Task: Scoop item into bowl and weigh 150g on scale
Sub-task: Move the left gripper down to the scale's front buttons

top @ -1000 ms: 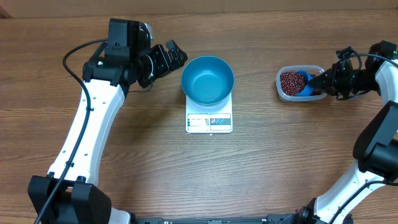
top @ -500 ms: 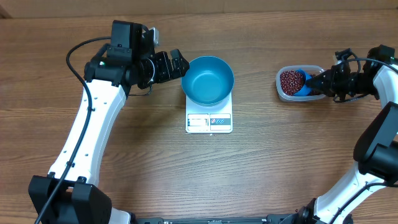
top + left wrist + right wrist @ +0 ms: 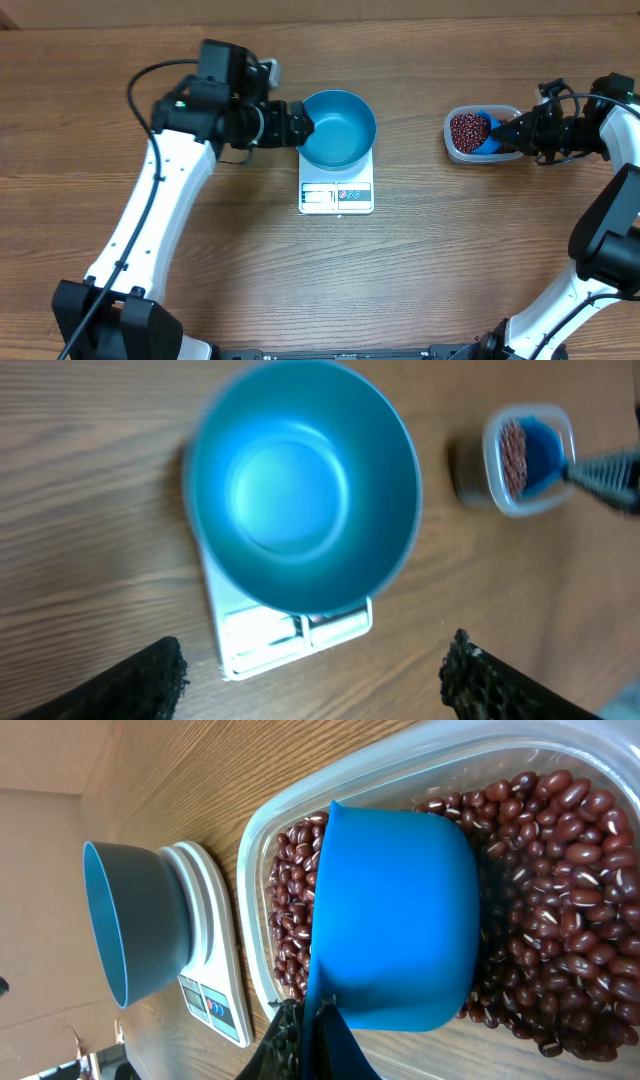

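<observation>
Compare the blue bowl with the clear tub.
The bowl is round and opaque blue; the tub is clear and rounded-rectangular. The bowl is empty; the tub holds beans and a scoop. The bowl sits on the scale; the tub sits on the table. Both are upright and open-topped.

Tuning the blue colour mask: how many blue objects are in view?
2. The blue bowl sits on the white scale at centre. The small blue scoop lies in the clear tub of beans at right, its handle in the right end effector. None appear hidden.
</observation>
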Available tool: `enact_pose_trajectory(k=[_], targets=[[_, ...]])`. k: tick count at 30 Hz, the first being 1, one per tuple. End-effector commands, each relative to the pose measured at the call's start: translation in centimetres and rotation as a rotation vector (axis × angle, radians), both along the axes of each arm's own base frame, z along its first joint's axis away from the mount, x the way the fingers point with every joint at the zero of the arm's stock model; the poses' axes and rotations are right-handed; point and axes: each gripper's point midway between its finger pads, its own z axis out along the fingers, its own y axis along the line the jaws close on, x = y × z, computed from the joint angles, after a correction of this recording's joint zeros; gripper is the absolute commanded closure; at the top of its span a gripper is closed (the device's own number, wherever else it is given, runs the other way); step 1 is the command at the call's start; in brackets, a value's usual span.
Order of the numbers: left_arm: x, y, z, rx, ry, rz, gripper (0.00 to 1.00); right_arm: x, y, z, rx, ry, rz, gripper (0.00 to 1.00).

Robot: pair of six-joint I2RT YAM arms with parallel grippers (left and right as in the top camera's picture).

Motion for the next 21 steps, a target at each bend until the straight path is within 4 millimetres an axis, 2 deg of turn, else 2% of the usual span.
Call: enact_pose_trajectory(k=[1, 2, 4, 8, 12, 14, 16, 17, 18, 21], targets=[[-1.7, -1.8, -1.7, 0.048, 0.017, -0.083, 0.28, -1.0, 1.2, -2.4, -0.016, 0.071, 0.031, 0.96], [-2.1, -2.1, -2.2, 0.064, 0.025, -0.095, 0.46, -1.0, 1.2, -2.4, -0.016, 0.071, 0.031, 0.96], [-2.9, -2.7, -3.2, 0.096, 0.041, -0.110, 0.94, -1.0, 1.2, -2.4, -0.016, 0.071, 0.031, 0.96], [-4.4, -3.6, -5.1, 0.160, 0.070, -0.110, 0.96, -1.0, 1.2, -2.4, -0.016, 0.071, 0.031, 0.96], [-5.0, -4.3, -6.8, 0.279, 0.021, -0.130, 0.96, -1.0, 1.2, -2.4, -0.020, 0.072, 0.031, 0.96], [-5.7, -5.5, -7.0, 0.302, -0.003, -0.165, 0.76, -1.1, 0.9, -2.7, -0.039, 0.081, 0.030, 0.96], [-6.0, -6.4, -6.9, 0.293, -0.015, -0.186, 0.72, -1.1, 0.9, -2.7, -0.040, 0.081, 0.030, 0.96], [-6.2, -6.7, -6.9, 0.288, -0.014, -0.194, 0.79, -1.1, 0.9, -2.7, -0.040, 0.081, 0.030, 0.96], [-6.3, -7.0, -6.8, 0.281, -0.017, -0.189, 0.96, -1.1, 0.9, -2.7, -0.040, 0.081, 0.030, 0.96], [-5.8, -8.0, -6.7, 0.263, -0.052, -0.176, 0.96, -1.1, 0.9, -2.7, -0.040, 0.081, 0.030, 0.96]])
